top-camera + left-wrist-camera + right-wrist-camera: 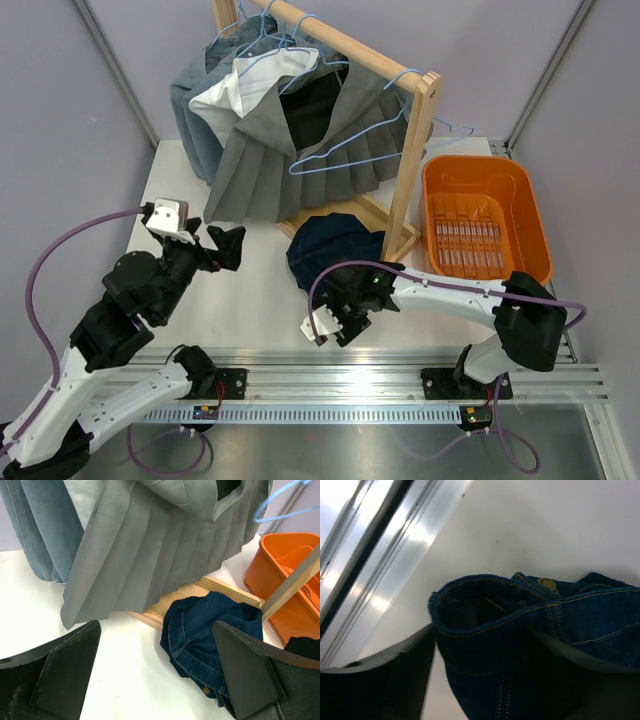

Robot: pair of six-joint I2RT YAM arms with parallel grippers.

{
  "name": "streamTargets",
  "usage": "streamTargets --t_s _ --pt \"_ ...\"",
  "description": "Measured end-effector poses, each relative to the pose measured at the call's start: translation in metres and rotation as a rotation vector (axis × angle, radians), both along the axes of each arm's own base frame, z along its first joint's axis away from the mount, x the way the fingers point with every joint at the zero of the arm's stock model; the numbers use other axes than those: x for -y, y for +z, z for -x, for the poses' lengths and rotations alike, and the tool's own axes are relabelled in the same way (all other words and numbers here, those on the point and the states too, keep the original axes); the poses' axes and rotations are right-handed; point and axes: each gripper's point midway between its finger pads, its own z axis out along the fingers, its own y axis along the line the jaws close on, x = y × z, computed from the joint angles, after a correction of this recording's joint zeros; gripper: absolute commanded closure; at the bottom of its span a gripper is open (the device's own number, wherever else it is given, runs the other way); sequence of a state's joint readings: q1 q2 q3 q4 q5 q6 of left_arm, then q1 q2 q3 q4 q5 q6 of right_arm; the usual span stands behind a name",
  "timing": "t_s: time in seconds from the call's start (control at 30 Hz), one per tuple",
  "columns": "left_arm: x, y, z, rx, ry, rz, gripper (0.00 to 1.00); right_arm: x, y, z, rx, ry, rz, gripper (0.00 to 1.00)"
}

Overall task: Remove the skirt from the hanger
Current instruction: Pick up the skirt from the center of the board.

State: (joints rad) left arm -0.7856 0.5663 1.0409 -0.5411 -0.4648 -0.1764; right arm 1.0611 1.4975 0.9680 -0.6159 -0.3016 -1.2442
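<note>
Closing on the dark denim garment (335, 245) (560, 630) with the right gripper (350, 285) (480, 645): fingers still apart on either side of a bunched waistband, a brass button showing just past them. Lying heaped toward the middle of the white table (250, 300), just in front of the wooden rack (412, 160), with no fold gripped yet, not far from the aluminium rail (400, 375) along the near edge.

Spreading the left gripper (228, 246) (156, 645) wide, with nothing between the fingers, toward the left edge of the table and pointed at the grey pleated skirt (270, 170) (150, 555). Hanging there on the blue wire hanger (330, 150) from the rack's top bar near the far edge, pleats falling at a slant, hem low over the rack's base board, well apart from both grippers.

Sharing the same bar toward the far-left corner: a light blue denim garment (195, 110) and a white garment (245, 85), both pressed against the skirt's upper part.

Sitting at the right edge, just beside the rack's upright: an orange basket (435, 170) (280, 580), with a bare wire hanger (450, 125) hooked at the bar's right end, beyond the basket's far rim.
</note>
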Motion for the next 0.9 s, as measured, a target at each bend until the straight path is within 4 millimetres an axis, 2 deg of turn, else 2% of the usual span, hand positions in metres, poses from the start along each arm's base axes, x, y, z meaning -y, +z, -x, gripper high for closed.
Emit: streamTargets --t_s 0.07,0.1,0.23,0.3,0.37,0.43,0.53,0.6,0.67,0.8,0.9 --pt "-0.001 -0.001 0.001 0.000 0.000 0.001 0.01 -0.002 -0.006 -0.005 0.009 -0.022 0.007 0.46" --pt "-0.001 0.000 0.001 0.003 0.000 0.004 0.01 -0.003 -0.007 -0.007 0.011 -0.032 0.009 0.70" --pt "-0.004 0.004 0.004 0.017 0.002 0.017 0.01 -0.005 0.002 -0.008 0.002 -0.077 -0.010 1.00" --pt "-0.005 0.007 0.004 0.027 0.002 0.024 0.01 -0.005 0.020 -0.003 -0.015 -0.086 -0.037 1.00" --pt "-0.005 0.008 0.004 0.032 0.002 0.023 0.01 -0.007 0.050 0.004 -0.029 -0.085 -0.097 1.00" --pt "-0.005 0.007 0.004 0.033 0.001 0.015 0.01 -0.012 0.103 0.012 -0.043 -0.074 -0.215 1.00" --pt "-0.005 0.007 0.003 0.035 0.001 0.004 0.01 -0.014 0.203 0.019 -0.033 -0.080 -0.451 1.00" --pt "-0.005 0.008 0.003 0.038 0.001 -0.001 0.01 -0.006 0.270 0.018 -0.020 -0.111 -0.611 1.00" --pt "-0.005 0.008 0.002 0.039 0.001 -0.009 0.01 0.009 0.326 0.014 -0.008 -0.159 -0.743 1.00" --pt "-0.003 0.007 0.000 0.040 0.000 -0.028 0.01 0.033 0.404 0.008 0.014 -0.230 -0.931 1.00" --pt "-0.002 0.009 -0.002 0.044 -0.001 -0.044 0.01 0.042 0.441 0.014 0.013 -0.248 -1.027 1.00"
